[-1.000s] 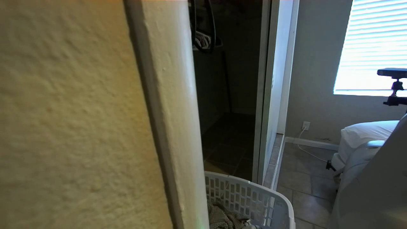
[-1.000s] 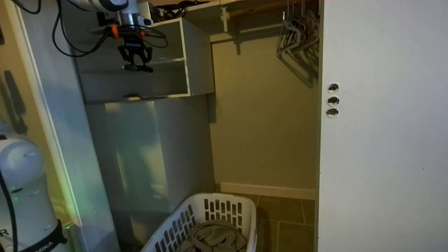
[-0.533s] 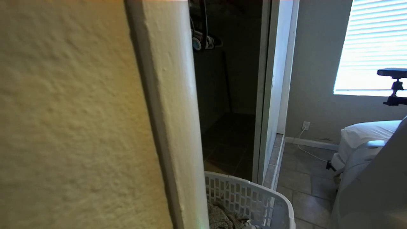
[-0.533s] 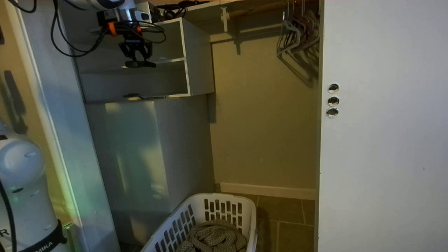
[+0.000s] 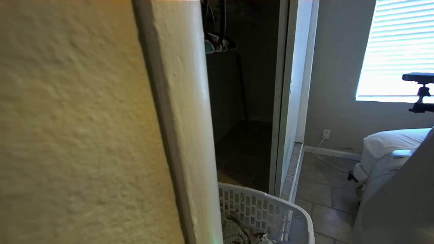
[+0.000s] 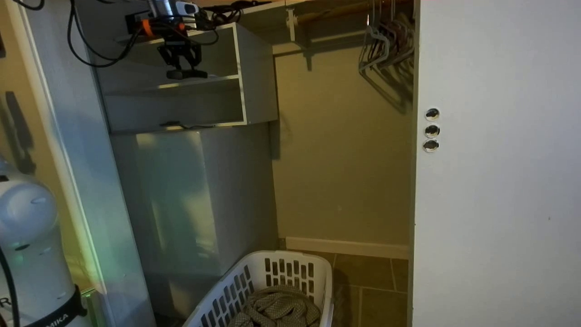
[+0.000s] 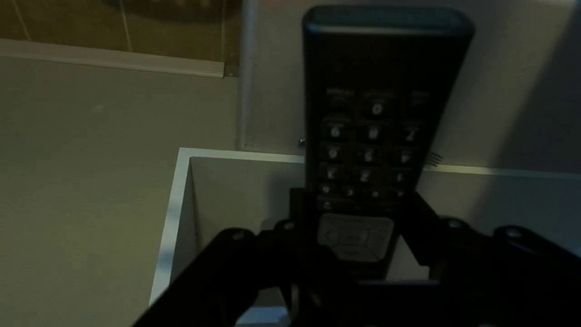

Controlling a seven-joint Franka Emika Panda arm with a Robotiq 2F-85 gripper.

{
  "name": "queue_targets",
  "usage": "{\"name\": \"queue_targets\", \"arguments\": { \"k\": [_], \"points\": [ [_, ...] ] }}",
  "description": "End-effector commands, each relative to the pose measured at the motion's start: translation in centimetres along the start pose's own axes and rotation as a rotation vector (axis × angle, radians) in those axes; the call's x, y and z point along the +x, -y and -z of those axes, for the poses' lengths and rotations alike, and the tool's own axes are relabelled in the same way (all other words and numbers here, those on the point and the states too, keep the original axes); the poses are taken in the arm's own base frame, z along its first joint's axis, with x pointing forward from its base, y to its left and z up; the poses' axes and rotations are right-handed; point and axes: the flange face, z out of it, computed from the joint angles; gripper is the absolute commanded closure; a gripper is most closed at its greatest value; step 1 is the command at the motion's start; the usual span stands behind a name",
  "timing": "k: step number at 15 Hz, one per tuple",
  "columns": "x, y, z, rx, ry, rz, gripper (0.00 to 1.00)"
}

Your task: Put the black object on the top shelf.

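Note:
The black object is a remote control [image 7: 386, 68] with number keys and a grey pad. My gripper [image 7: 356, 213] is shut on its lower part in the wrist view, one finger on each side. In an exterior view the gripper [image 6: 185, 63] points down with the dark remote [image 6: 187, 74] held level across its tips. It is in front of the white two-compartment shelf unit [image 6: 256, 77], about level with the middle board [image 6: 222, 80]. I cannot tell how far in front. The unit's rim [image 7: 170, 227] shows below the remote in the wrist view.
Dark cables [image 6: 227, 16] lie above the unit. A thin black item [image 6: 174, 123] lies at the lower compartment's edge. Hangers [image 6: 381, 50] hang from the rod at right. A white laundry basket [image 6: 327, 272] with brown cloth stands below. A door frame [image 6: 68, 136] is at left.
My gripper has risen with the remote and shifted slightly right in an exterior view, from below the middle board to about its level. The arm's cables swing along. The grip looks the same.

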Motion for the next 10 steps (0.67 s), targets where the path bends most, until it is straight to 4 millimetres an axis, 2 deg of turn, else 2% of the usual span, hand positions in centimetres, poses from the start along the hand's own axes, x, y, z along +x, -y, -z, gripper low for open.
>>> {"name": "queue_targets", "arguments": {
  "k": [1,6,10],
  "points": [
    [0.7,-0.1,3.1,-0.047,-0.039,0.002,0.72],
    [2.6,-0.2,5.2,-0.101,-0.072,0.021,0.72],
    [4.3,-1.2,5.6,-0.158,-0.099,0.018,0.72]
  ]
}}
